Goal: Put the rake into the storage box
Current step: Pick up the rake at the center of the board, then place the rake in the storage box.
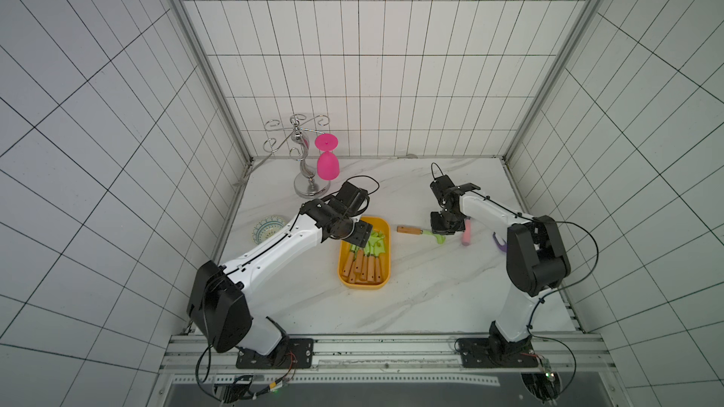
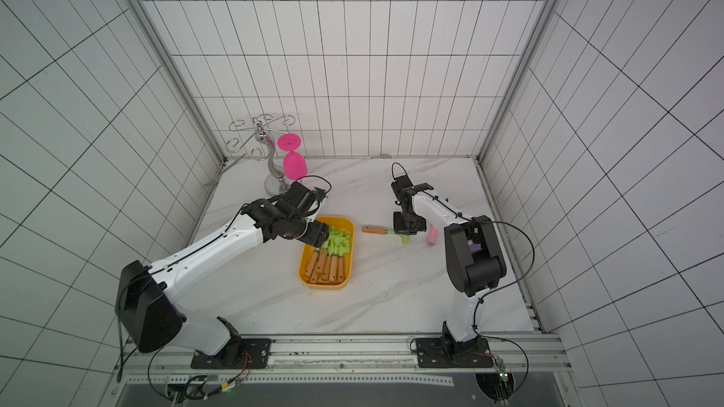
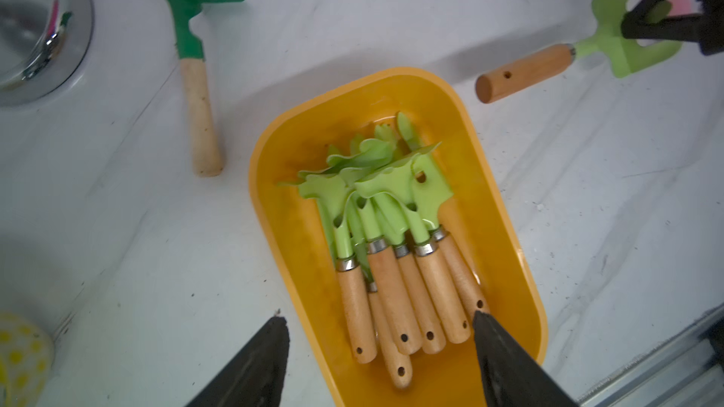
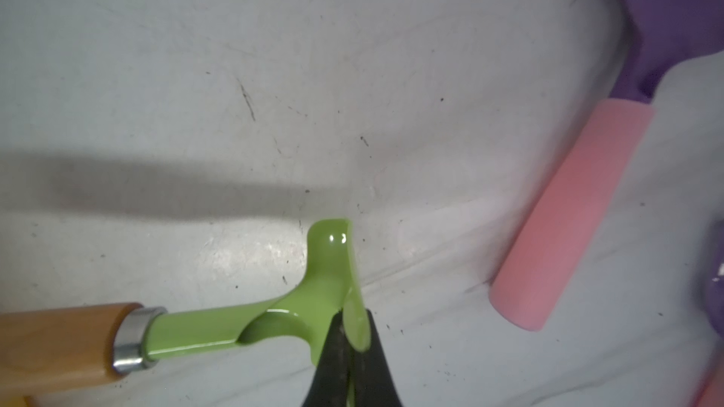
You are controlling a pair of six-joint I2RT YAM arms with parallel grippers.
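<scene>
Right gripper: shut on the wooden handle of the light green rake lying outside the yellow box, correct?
Not the handle. The right gripper is shut on the green head of the light green rake, as the right wrist view shows. The rake does lie outside the yellow box.

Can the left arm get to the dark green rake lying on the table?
Probably yes. The left gripper hangs open over the storage box, and the dark green rake lies just beside it with nothing between.
</scene>
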